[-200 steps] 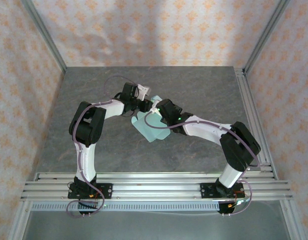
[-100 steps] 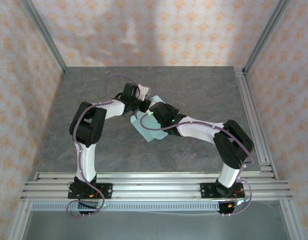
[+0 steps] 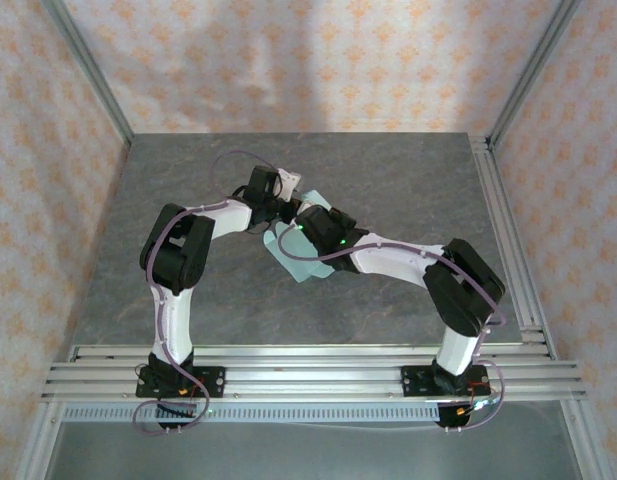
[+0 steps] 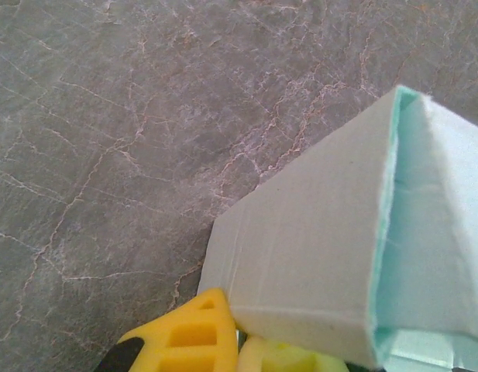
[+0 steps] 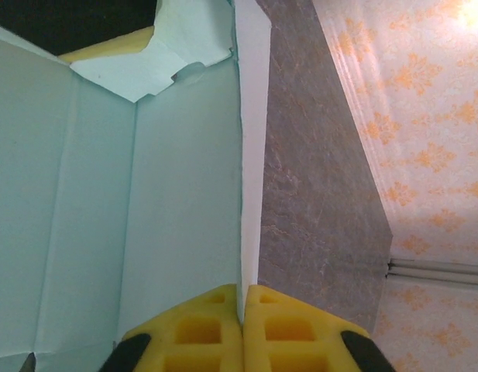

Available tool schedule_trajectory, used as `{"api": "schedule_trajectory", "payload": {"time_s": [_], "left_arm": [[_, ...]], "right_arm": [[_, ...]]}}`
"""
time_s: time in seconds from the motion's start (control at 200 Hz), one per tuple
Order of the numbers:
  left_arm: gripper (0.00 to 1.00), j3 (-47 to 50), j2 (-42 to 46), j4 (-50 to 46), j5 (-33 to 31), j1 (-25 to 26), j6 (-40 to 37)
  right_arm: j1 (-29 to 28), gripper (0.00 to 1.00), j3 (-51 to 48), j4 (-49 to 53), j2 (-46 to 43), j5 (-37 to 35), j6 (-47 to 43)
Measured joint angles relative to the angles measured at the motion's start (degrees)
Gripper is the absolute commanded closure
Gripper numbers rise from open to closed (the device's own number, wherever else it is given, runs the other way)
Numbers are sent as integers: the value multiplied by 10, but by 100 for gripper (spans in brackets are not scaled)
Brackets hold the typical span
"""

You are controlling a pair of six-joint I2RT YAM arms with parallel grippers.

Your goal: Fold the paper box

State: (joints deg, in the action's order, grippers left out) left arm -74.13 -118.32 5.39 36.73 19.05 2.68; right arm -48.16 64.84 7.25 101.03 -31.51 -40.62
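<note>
left gripper (image 4: pixel 235 341) just clamped down. it was slightly ajar a second ago and is now fully closed, with the lower edge of the paper box (image 4: pixel 316 256) running in between its yellow pads (image 4: pixel 188 333). looks like a pinch on thin card, though the far pad is half hidden behind the panel.

right gripper (image 5: pixel 242 325) is closed too, pads pressed together on an upright wall of the box (image 5: pixel 91 194). that wall runs straight ahead from the fingertips, mint inner faces to their left, bare table (image 5: pixel 316 194) to their right.

from above, the right arm has swung in toward the left one over the last second. the right gripper (image 3: pixel 301 222) now sits almost against the left gripper (image 3: pixel 291 208). the box (image 3: pixel 293 262) hangs between and just below the two tips, and its lower flap trails toward the arm bases.

my read: both tools now hold the card, so the box is fixed from two sides. a panel is raised but not tucked, so the fold is partway. next is probably bringing the held walls together along the crease. risk: thin card buckling or slipping out of a pinch.
</note>
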Motion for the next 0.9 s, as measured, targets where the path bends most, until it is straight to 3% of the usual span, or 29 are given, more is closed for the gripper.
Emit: {"api": "schedule_trajectory", "payload": {"time_s": [0.155,0.375,0.646,0.901], "left_arm": [[100,-1,0,-1,-3,1,-2],[100,-1,0,-1,3,8,-2],[100,-1,0,-1,2,12,-5],[100,-1,0,-1,-2,12,-15]], "right_arm": [[-14,49,0,-8,-7,38,18],[-17,31,-9,-10,-58,124,70],[0,24,-36,-4,-185,234,154],[29,24,-39,-16,-232,269,240]]}}
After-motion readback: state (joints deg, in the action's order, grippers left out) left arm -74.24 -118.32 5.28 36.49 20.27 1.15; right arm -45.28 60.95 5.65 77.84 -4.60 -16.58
